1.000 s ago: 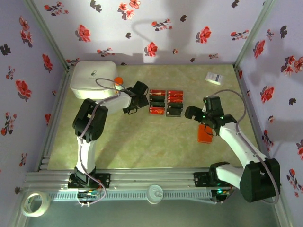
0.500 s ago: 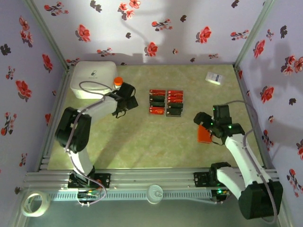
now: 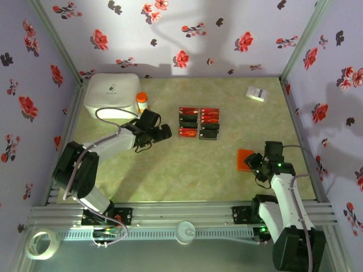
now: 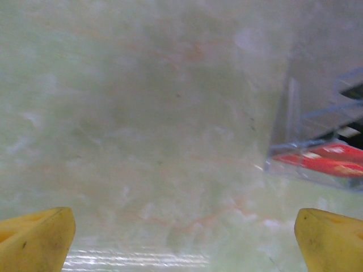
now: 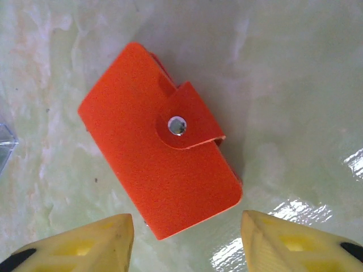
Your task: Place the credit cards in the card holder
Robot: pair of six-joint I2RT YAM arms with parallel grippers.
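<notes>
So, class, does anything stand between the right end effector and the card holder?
Nothing visible does. In the right wrist view the card holder lies closed on the table just ahead of the right end effector, with bare surface between them.

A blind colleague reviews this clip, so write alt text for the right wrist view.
An orange-red card holder lies flat and closed on the pale green table, set diagonally, its tab fastened with a silver snap. Two yellow fingers stand apart at the bottom edge, flanking its near end.
</notes>
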